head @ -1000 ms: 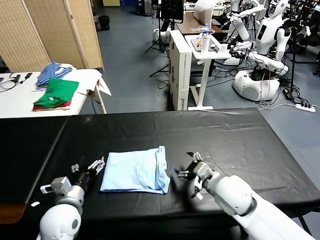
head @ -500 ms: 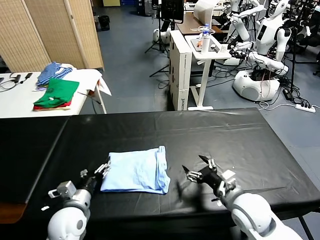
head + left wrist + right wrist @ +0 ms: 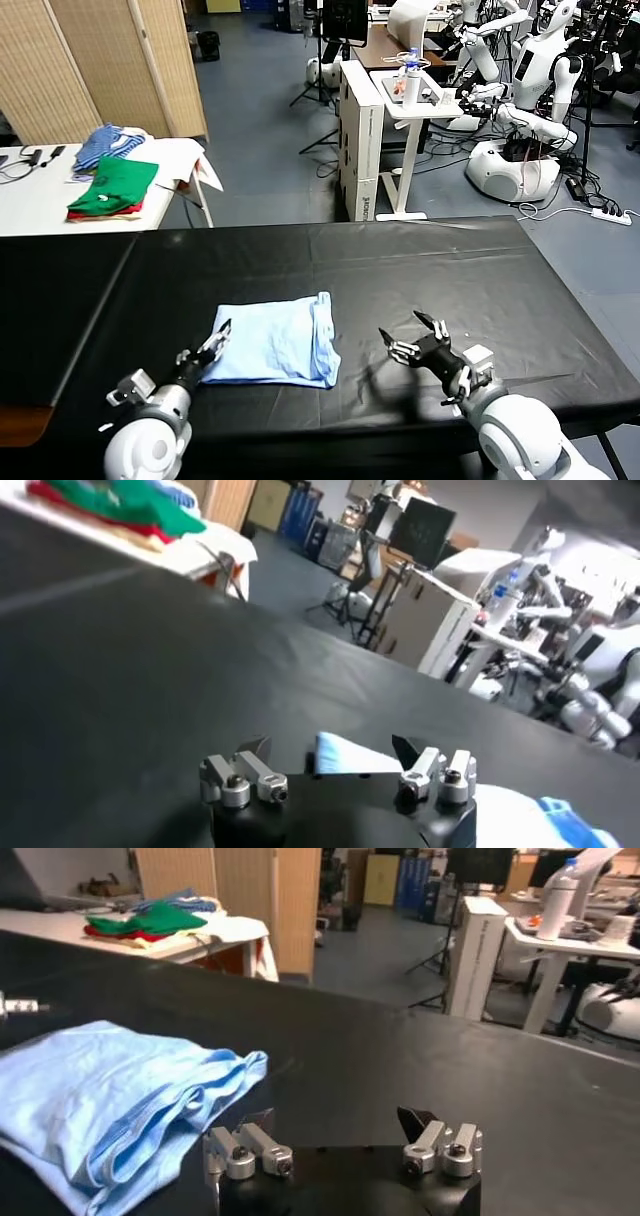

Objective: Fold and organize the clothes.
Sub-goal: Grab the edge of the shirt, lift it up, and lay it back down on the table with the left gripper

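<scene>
Black table [image 3: 300, 260] bears the T-shirt [image 3: 272, 342]; left hand [image 3: 212, 345] at its edge and right hand [image 3: 412, 337] spread wide, both empty.

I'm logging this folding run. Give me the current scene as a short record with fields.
garment: light blue T-shirt, folded, flat on black table
left gripper: open, at the shirt's left edge
right gripper: open, right of the shirt, apart from it, holding nothing
background: green and red folded garments on a white side table
</scene>
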Action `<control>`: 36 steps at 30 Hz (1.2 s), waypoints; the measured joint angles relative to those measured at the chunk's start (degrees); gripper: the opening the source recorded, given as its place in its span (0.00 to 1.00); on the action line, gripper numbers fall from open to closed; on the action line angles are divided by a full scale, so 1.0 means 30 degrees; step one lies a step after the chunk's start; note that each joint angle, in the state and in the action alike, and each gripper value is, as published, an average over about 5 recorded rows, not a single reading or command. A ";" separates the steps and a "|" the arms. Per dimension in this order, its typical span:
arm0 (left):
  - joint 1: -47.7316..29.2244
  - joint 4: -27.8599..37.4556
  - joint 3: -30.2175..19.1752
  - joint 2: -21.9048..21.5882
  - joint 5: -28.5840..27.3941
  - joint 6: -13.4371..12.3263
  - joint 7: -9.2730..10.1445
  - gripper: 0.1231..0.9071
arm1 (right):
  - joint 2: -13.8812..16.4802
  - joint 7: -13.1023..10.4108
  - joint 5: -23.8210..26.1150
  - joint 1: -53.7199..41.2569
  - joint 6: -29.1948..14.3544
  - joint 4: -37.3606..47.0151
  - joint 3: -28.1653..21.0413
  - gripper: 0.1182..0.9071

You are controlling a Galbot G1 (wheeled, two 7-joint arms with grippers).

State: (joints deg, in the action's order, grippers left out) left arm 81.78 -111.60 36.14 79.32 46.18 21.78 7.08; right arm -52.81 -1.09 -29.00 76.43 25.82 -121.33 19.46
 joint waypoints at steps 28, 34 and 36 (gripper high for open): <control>0.0216 -0.1051 -0.0049 0.0568 -0.0138 0.0124 0.0731 0.04 | -0.0439 -0.0002 0.0727 0.0000 -0.0149 0.0273 -0.0267 1.00; 0.0752 -0.1586 0.0276 -0.0844 -0.4621 -0.0108 0.0289 0.04 | -0.0641 -0.0003 0.1012 -0.0034 -0.0189 0.0507 -0.0293 1.00; 0.1048 -0.1815 0.0615 -0.1685 -0.5680 -0.0186 0.0118 0.04 | -0.0765 -0.0003 0.1074 -0.0079 -0.0196 0.0604 -0.0367 1.00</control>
State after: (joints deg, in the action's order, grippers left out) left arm 84.92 -117.05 37.98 74.27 29.14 21.22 7.44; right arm -55.10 -1.10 -25.78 76.19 25.23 -119.52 18.36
